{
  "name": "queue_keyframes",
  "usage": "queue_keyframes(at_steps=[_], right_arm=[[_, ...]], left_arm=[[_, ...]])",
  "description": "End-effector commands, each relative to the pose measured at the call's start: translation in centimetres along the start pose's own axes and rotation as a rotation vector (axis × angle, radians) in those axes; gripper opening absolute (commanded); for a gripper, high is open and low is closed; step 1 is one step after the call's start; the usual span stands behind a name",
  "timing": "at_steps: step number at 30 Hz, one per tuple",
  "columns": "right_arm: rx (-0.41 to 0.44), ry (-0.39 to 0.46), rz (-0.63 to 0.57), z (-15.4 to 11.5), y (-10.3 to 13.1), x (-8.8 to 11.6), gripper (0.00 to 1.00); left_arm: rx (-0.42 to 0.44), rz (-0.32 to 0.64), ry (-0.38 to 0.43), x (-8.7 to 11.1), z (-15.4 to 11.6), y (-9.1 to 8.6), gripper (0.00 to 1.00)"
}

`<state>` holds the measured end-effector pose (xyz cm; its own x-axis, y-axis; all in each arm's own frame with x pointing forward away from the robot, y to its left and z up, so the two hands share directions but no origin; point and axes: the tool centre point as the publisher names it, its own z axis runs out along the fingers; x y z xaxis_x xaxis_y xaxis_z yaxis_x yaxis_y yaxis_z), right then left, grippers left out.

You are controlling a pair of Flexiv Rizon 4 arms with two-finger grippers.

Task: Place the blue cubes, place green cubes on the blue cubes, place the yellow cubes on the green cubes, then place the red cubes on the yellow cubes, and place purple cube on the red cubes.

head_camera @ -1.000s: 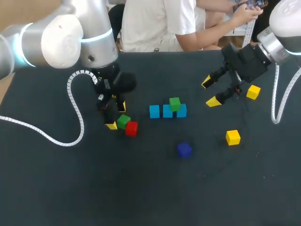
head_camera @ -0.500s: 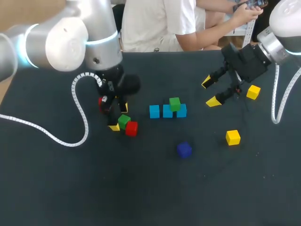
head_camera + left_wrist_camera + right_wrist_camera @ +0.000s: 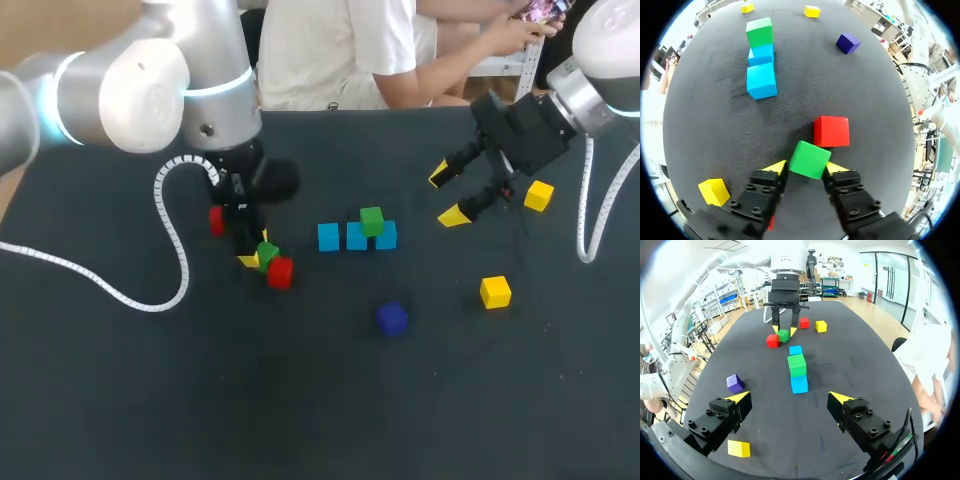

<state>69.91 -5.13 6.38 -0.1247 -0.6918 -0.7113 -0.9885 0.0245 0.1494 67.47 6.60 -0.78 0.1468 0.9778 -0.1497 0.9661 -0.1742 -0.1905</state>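
**Left pincer pinches a green cube**

There are eleven cubes on the dark table (image 3: 150,400). Three are blue, two are green, three are yellow, two are red and one is purple. The blue cubes (image 3: 328,237) lie in a row, and the top green cube (image 3: 372,221) sits on that row. The purple cube (image 3: 392,318) lies alone nearer the front.

The left pincer (image 3: 256,250) is narrow. Both its yellow tips press the sides of the loose green cube (image 3: 267,254), right next to the near red cube (image 3: 280,272). The far red cube (image 3: 216,220) is on the arm's other side.

The right pincer (image 3: 447,195) is wide open and holds nothing. It hangs near one of the yellow cubes (image 3: 539,195).

From above only two yellow cubes show. The left wrist view shows the third yellow cube (image 3: 714,191), just beside the left pincer. The right wrist view shows only two blue cubes plainly.
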Motion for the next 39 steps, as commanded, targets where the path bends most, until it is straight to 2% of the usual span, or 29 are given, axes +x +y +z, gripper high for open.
queue_keyframes(at_steps=[1, 4, 5, 8, 9, 10, 11, 12, 13, 15, 17, 28, 34, 39], right_arm=[[0.0, -0.002, -0.001, 0.0, 0.0, 0.0, 1.0], [0.0, -0.002, -0.001, 0.0, 0.0, 0.0, 1.0], [0.0, -0.002, -0.001, 0.0, 0.0, 0.0, 1.0], [0.0, -0.002, -0.001, 0.0, 0.0, 0.0, 1.0], [0.0, -0.002, -0.001, 0.0, 0.0, 0.0, 1.0], [0.0, -0.002, -0.001, 0.0, 0.0, 0.0, 1.0], [0.0, -0.002, -0.001, 0.0, 0.0, 0.0, 1.0], [0.0, -0.002, -0.001, 0.0, 0.0, 0.0, 1.0], [0.0, -0.002, -0.001, 0.0, 0.0, 0.0, 1.0], [0.0, -0.002, -0.001, 0.0, 0.0, 0.0, 1.0], [0.0, -0.002, -0.001, 0.0, 0.0, 0.0, 1.0], [0.0, -0.002, -0.001, 0.0, 0.0, 0.0, 1.0], [0.0, -0.002, -0.001, 0.0, 0.0, 0.0, 1.0], [0.0, -0.002, -0.001, 0.0, 0.0, 0.0, 1.0]], left_arm=[[-0.005, -0.003, -0.006, 0.1, 0.3, -0.2, 0.25], [-0.009, -0.005, -0.009, 0.0, 0.4, -0.4, 0.09], [-0.017, -0.004, -0.005, 0.0, 0.4, -0.5, 0.0], [-0.023, -0.003, -0.009, -0.1, 0.3, -0.6, 0.0], [-0.024, -0.004, -0.011, 0.0, 0.2, -0.7, 0.09], [-0.025, -0.005, -0.013, 0.0, 0.2, -0.7, 0.42], [-0.029, -0.001, -0.013, 0.0, 0.1, -0.8, 0.89], [-0.03, 0.002, -0.006, 0.0, 0.0, -0.8, 0.6], [-0.031, 0.003, -0.004, 0.0, -0.1, -0.8, 0.37], [-0.034, 0.004, 0.001, -0.1, -0.2, -0.9, 0.13], [-0.04, 0.004, 0.009, -0.1, -0.3, -0.9, 0.0], [-0.074, -0.012, 0.037, -0.6, -0.8, -1.9, 0.0], [-0.098, -0.082, 0.034, -0.5, -1.6, -2.2, 0.0], [-0.119, -0.18, 0.025, -0.5, -2.3, -2.7, 0.0]])
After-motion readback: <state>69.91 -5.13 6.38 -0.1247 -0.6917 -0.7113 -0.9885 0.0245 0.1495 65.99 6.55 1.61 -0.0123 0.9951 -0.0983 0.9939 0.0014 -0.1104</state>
